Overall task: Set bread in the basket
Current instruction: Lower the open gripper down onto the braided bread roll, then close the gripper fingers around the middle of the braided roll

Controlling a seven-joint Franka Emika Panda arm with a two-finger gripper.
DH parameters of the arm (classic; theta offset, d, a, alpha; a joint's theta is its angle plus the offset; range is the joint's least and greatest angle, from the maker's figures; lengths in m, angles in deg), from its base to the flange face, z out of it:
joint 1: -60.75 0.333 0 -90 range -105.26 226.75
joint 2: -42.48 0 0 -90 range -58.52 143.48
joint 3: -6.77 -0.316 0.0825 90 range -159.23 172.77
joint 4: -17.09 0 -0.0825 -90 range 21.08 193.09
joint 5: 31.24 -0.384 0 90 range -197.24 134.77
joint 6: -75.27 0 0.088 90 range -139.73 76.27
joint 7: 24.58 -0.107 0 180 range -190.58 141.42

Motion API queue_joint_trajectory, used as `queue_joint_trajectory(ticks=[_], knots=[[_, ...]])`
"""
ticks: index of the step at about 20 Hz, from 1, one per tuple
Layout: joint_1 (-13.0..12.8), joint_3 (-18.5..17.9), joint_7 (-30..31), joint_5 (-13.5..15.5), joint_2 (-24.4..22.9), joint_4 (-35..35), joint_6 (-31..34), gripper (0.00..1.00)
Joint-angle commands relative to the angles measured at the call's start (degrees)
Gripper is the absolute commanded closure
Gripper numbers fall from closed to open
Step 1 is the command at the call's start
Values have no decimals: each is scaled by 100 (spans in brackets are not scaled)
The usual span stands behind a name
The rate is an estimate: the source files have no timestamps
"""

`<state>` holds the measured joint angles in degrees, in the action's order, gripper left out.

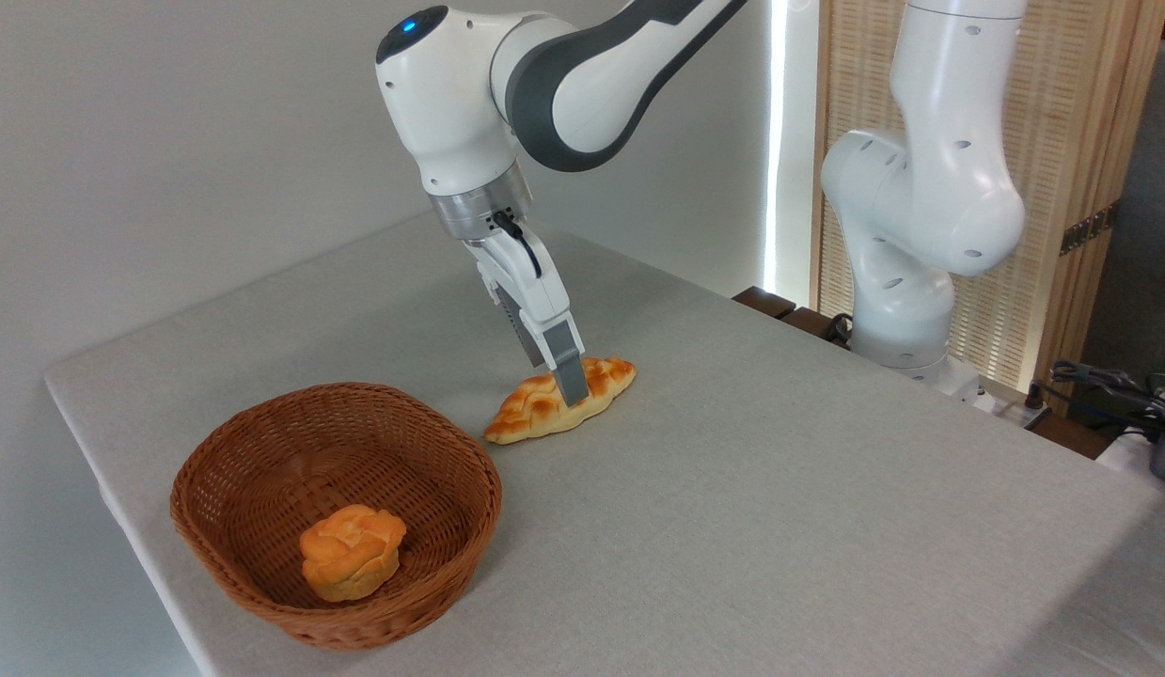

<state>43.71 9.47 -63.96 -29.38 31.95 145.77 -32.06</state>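
On the pale grey cloth-covered desk (779, 527), near its middle, lies the long braided loaf of bread (556, 401), golden yellow with a browned lattice top and pointed ends. It rests flat on the desk, its length running from lower left to upper right, just beside the basket and apart from it.

Over the loaf the white arm's claw (571, 387) leans down at a slant from the upper left. One grey finger (570, 374) shows in front of the loaf at about its middle, with its tip down at the bread's top surface; the other finger is hidden behind it. From this angle I cannot tell how wide the claw stands or whether it grips the loaf.

At lower left sits the round brown woven wicker basket (215, 470), shallow and bowl-shaped, close to the desk's front left edge. Inside it, toward the near side of the bottom, lies a small round orange knotted bun (351, 551).

Behind the desk at right stands the arm's white base column (906, 282), before a pale slatted wooden screen (1062, 141). A tangle of dark cables (1099, 385) lies at the far right edge.
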Motion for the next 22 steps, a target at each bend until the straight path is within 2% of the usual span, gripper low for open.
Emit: queue_joint_trajectory(ticks=[1, 19, 21, 22], knots=[[-37, -6, 18, -89, -11, 69, -112, 0], [-37, 82, 36, -168, 24, 315, -315, 0], [-37, 82, 27, -168, 33, 324, -315, 2], [-37, 82, 27, -176, 33, 333, -315, 7]])
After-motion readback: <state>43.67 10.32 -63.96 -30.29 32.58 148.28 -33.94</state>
